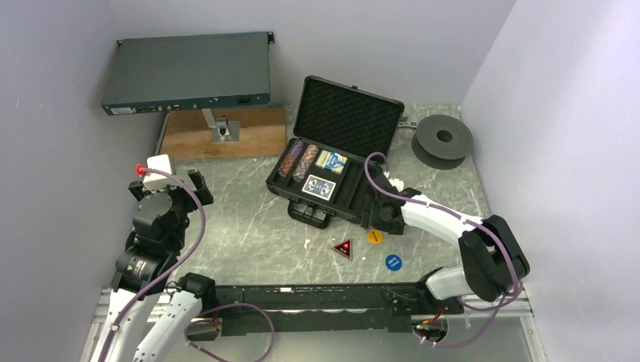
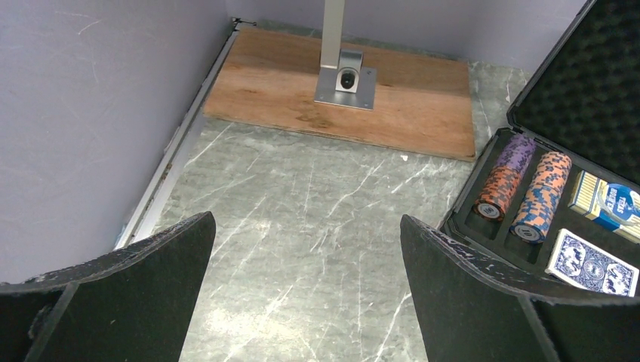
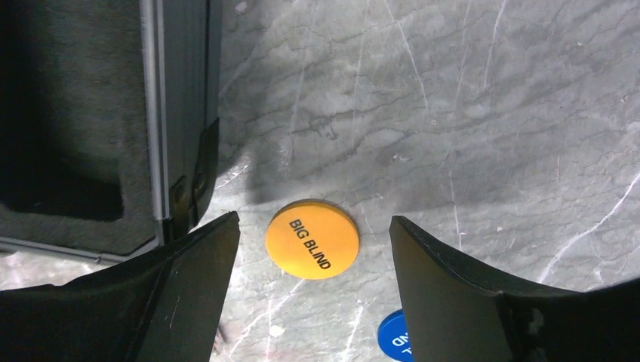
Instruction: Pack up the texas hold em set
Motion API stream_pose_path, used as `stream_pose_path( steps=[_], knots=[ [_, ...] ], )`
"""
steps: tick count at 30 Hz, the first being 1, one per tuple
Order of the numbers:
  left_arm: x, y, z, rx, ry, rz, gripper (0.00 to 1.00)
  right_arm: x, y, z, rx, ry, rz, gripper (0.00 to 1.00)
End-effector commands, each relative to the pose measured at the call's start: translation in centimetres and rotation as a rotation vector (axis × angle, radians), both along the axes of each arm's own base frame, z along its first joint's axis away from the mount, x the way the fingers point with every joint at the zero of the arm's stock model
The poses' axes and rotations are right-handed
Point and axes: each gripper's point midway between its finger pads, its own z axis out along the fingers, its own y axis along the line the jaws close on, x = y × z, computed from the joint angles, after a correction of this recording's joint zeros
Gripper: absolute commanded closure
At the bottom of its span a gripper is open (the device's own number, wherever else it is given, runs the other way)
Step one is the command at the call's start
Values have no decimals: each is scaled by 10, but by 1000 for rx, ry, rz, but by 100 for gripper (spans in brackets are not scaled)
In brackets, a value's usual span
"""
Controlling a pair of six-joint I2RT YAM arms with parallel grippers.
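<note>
The black briefcase (image 1: 347,117) lies open mid-table, its foam lid upright. Inside are two chip rolls (image 1: 298,160), one purple and orange, one orange and blue, and two blue card decks (image 1: 318,187). On the table in front of the case lie the red-triangle button (image 1: 343,248), the orange button (image 1: 375,236) and the blue button (image 1: 393,262). My right gripper (image 3: 313,219) is open, low over the orange "BIG BLIND" button (image 3: 312,239), one finger on each side and not touching it. The case's corner (image 3: 181,90) is just to its left. My left gripper (image 2: 307,217) hangs open and empty over bare table, left of the case.
A grey rack unit (image 1: 187,72) stands on a post over a wooden board (image 1: 226,136) at the back left. A dark round spool (image 1: 443,139) lies at the back right. Walls close in on the left, back and right. A black rail (image 1: 317,302) runs along the near edge.
</note>
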Motion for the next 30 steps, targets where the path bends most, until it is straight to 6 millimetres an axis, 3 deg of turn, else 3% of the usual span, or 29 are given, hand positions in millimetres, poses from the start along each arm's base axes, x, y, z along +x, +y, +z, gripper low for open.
stream_pose_path(
  steps=[1, 13, 30],
  knots=[
    [0, 1, 13, -4, -52, 1, 0, 7, 4, -3, 11, -18, 2, 25],
    [0, 2, 13, -4, -51, 7, 0, -4, -5, -7, -45, 37, 11, 28],
    [-2, 3, 16, -6, -62, 10, 0, -21, 6, -10, -64, 110, 110, 35]
  ],
)
